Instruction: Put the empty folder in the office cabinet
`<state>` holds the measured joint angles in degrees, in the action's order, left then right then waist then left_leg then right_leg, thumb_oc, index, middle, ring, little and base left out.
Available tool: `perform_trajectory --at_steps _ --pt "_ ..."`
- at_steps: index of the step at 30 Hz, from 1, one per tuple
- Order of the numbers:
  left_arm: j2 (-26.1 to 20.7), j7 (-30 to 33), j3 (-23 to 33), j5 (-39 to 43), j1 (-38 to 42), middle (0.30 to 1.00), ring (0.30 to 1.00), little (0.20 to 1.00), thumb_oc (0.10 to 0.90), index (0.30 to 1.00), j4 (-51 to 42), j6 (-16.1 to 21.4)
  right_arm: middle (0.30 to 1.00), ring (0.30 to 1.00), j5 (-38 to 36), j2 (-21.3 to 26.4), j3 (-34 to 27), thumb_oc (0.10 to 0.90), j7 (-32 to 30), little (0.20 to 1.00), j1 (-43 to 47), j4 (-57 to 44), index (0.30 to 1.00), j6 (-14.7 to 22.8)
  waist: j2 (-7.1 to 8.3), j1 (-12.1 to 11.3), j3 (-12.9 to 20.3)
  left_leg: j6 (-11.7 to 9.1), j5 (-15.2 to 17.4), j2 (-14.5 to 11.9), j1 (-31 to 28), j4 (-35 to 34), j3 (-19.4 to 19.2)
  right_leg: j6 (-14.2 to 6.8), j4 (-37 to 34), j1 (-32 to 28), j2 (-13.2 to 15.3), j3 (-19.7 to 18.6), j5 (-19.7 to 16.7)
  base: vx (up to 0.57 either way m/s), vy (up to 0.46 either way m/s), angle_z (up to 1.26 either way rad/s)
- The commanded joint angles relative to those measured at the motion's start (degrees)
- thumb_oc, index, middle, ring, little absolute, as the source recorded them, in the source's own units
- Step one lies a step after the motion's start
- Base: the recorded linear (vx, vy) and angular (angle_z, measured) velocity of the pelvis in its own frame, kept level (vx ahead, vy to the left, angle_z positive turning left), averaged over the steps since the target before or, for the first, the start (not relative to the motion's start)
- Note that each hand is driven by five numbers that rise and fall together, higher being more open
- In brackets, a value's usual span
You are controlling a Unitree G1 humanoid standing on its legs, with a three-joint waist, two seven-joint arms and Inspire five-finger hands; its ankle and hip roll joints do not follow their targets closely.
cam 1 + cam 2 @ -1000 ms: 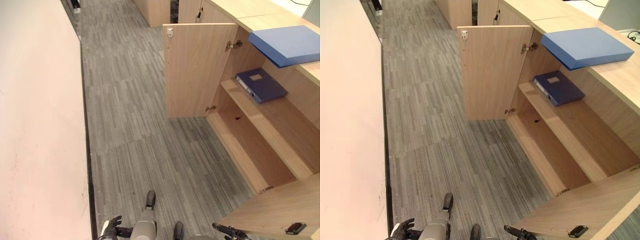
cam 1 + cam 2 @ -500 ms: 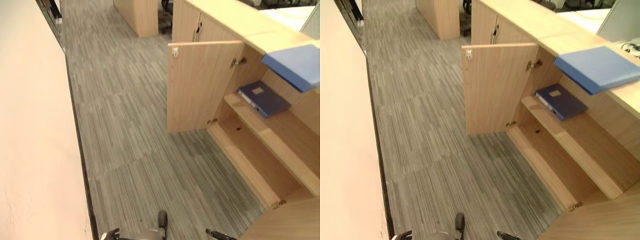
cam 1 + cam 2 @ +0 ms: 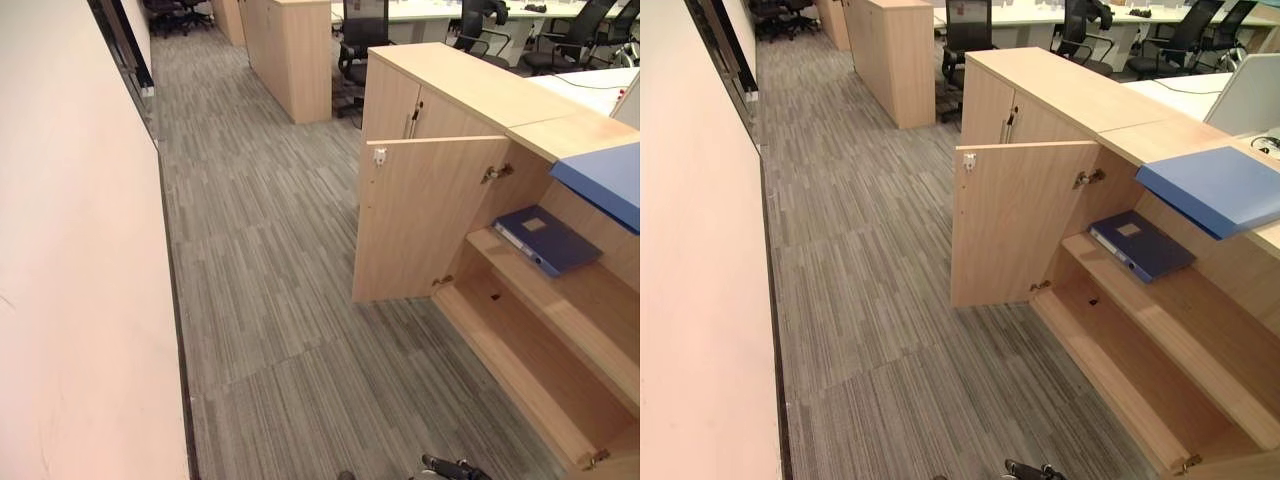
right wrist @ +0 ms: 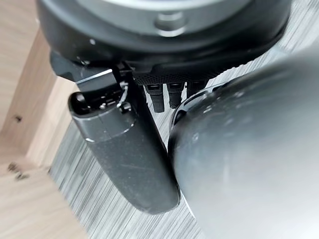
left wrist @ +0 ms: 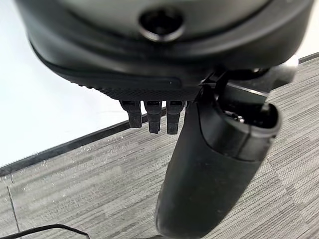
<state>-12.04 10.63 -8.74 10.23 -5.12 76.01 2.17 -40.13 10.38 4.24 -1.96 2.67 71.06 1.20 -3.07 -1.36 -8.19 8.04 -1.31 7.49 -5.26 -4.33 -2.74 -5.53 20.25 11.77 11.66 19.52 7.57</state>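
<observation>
A light blue folder (image 3: 1215,188) lies flat on top of the wooden office cabinet (image 3: 1070,95), jutting over its open compartment. Inside, a dark blue binder (image 3: 1140,245) lies on the upper shelf; the lower shelf (image 3: 1135,375) is bare. The cabinet door (image 3: 1008,225) stands open toward the aisle. My right hand (image 3: 452,467) shows low over the carpet, far from the folder; in the right wrist view its thumb (image 4: 124,149) and fingers hang straight, holding nothing. My left hand (image 5: 209,169) hangs above the carpet near the wall, fingers relaxed and holding nothing.
A pale wall (image 3: 690,300) runs along the left of the grey carpet aisle (image 3: 870,280). A second wooden cabinet (image 3: 890,55) stands farther back, with office chairs (image 3: 965,25) and desks behind. A monitor (image 3: 1252,95) stands at the right, behind the cabinet top.
The camera has tilted up, so more of the aisle and office shows. My arms have slipped toward the lower edge. The folder, binder and door stay in place.
</observation>
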Motion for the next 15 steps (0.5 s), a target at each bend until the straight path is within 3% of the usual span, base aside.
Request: perform_trajectory --at_steps 1,3,4,5,8,10,11,12,13,14,15 --pt "-1.35 1.49 1.07 -3.0 2.05 0.9 0.9 0.9 0.8 0.9 0.17 0.55 0.9 0.9 -4.25 -1.29 -0.36 0.8 -0.03 0.9 1.14 -1.46 0.9 1.6 0.96 0.79 -5.27 -5.63 7.38 -2.88 -5.75 -0.67 3.06 -3.33 -15.56 -0.25 -0.96 -3.03 -16.39 0.37 -0.21 0.2" --pt "-1.99 2.01 1.47 -4.04 2.07 0.9 0.9 0.9 0.8 0.9 0.3 0.66 0.9 0.9 -5.19 -1.28 -1.22 0.8 0.56 0.9 0.55 -1.03 0.9 0.99 1.47 2.16 -5.74 -6.24 8.93 -3.67 -8.19 -0.67 4.58 -4.0 -18.49 2.03 -2.87 -12.34 -18.18 0.39 -0.188 0.2" --pt "-2.33 2.66 1.67 -4.63 2.52 0.9 0.9 0.9 0.8 0.9 0.55 0.96 0.9 0.9 -5.71 -1.2 -1.95 0.8 0.27 0.9 0.52 -0.31 0.9 1.43 1.93 2.14 -5.74 -6.6 9.83 -3.76 -9.13 -0.67 4.95 -4.67 -21.39 3.11 -2.91 -12.62 -19.57 0.29 -0.152 0.26" --pt "-2.31 2.67 1.66 -4.64 2.55 0.9 0.9 0.9 0.8 0.9 0.58 0.98 0.9 0.9 -5.71 -1.18 -1.97 0.8 0.28 0.9 0.55 -0.27 0.9 1.45 1.72 2.1 -5.85 -6.64 9.99 -3.99 -9.32 -0.67 4.91 -4.64 -21.74 2.75 -3.16 -12.5 -19.71 0.38 -0.213 0.38" --pt "-2.72 2.89 1.8 -5.7 2.99 0.9 0.9 0.9 0.8 0.9 1.56 0.7 0.9 0.9 -6.07 -0.85 -3.99 0.8 0.29 0.9 -0.37 2.16 0.9 0.83 2.58 3.1 -4.64 -7.72 13.66 -4.47 -13.0 -0.67 6.04 -5.86 -25.25 2.63 -2.0 -4.78 -20.86 0.48 -0.285 0.27" --pt "-2.51 3.09 2.47 -5.05 2.49 0.9 0.9 0.9 0.8 0.9 2.14 0.82 0.9 0.9 -4.79 -0.57 -4.27 0.8 0.2 0.9 -0.86 4.63 0.9 0.43 2.66 3.44 -3.11 -8.79 15.09 -6.52 -14.86 -0.67 5.89 -5.09 -25.08 1.04 -2.82 -2.75 -21.2 0.48 -0.292 0.16" --pt "-2.49 3.09 2.46 -5.04 2.46 0.9 0.9 0.9 0.8 0.9 2.14 0.82 0.9 0.9 -4.78 -0.55 -4.27 0.8 0.22 0.9 -0.86 4.65 0.9 0.44 2.52 3.46 -3.16 -8.83 15.18 -6.69 -14.98 -0.67 5.88 -5.07 -25.11 0.88 -2.97 -2.67 -21.16 0.46 -0.305 0.34" --pt "-2.15 3.08 3.08 -3.49 2.66 0.9 0.9 0.9 0.8 0.9 2.09 0.74 0.9 0.9 -4.67 0.39 -5.18 0.8 -0.49 0.9 -0.59 6.68 0.9 0.2 1.47 3.53 -3.31 -10.5 14.53 -9.75 -14.34 1.49 4.29 -4.35 -23.05 0.19 -4.28 -2.45 -19.44 0.25 -0.192 0.25" --pt "-2.17 3.08 3.08 -3.49 2.69 0.9 0.9 0.9 0.8 0.9 2.1 0.74 0.9 0.9 -4.67 0.37 -5.19 0.8 -0.48 0.9 -0.56 6.7 0.9 0.2 1.67 3.59 -3.23 -10.45 14.4 -9.54 -14.14 1.52 4.39 -4.36 -23.04 0.35 -4.05 -2.47 -19.5 0.48 -0.422 0.2" --pt "-1.62 2.82 2.81 -1.78 3.37 0.9 0.9 0.9 0.8 0.9 1.86 0.86 0.9 0.9 -5.03 1.12 -5.86 0.8 -1.18 0.9 -0.27 7.76 0.9 0.44 1.12 3.78 -3.17 -12.25 10.98 -12.54 -11.93 6.14 3.64 -2.68 -20.9 0.04 -5.58 -2.51 -16.58 0.22 -0.23 0.12" --pt "-1.65 2.82 2.81 -1.78 3.39 0.9 0.9 0.9 0.8 0.9 1.87 0.86 0.9 0.9 -5.03 1.1 -5.87 0.8 -1.18 0.9 -0.25 7.76 0.9 0.43 1.32 3.86 -3.07 -12.2 10.82 -12.32 -11.71 6.14 3.77 -2.7 -20.9 0.2 -5.33 -2.5 -16.65 0.35 -0.352 0.34"
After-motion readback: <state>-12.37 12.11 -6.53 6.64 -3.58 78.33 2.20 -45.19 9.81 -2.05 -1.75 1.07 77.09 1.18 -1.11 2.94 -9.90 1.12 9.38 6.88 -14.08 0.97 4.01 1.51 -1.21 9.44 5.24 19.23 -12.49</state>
